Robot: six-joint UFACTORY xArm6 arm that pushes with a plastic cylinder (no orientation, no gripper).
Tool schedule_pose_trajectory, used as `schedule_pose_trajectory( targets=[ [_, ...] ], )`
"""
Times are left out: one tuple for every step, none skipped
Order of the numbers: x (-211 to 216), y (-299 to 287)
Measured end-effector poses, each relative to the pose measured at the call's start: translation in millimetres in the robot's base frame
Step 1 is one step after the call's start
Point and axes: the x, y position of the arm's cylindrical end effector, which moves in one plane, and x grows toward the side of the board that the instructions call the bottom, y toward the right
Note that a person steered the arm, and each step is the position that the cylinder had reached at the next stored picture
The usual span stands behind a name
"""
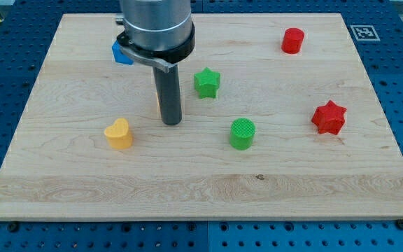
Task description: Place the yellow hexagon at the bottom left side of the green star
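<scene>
The wooden bench (68,196) has a wide bare strip along the view's bottom edge, and more free wood at 7 o'clock from the green star (206,82). The blue block (121,54), half hidden by the arm, lies near the top edge; the red cylinder (292,40) and red star (328,117) keep to the right side.

My end effector is a plain dark rod, pinching nothing. My tip (171,122) rests on the wood at 7 o'clock from the green star, with the yellow heart (118,134) at 9 o'clock and the green cylinder (242,134) at 3 o'clock from it.

The yellow hexagon (157,103) shows only as a thin orange-yellow sliver against the rod's left edge, at 8 o'clock from the green star; its shape cannot be made out.

A black-and-white square marker (362,31) sits off the top right corner; no writing can be read.
</scene>
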Motion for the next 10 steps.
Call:
schedule_pose_trajectory(
  targets=[
    [-18.2,-12.6],
    [-21.1,-12.6],
    [-5.2,-33.0],
    [-5.4,-68.3],
    [-16.7,-74.6],
    [-40.2,-74.5],
    [-58.6,-66.2],
    [-73.9,-41.2],
    [-83.2,-10.6],
    [-76.6,-22.3]
  ],
)
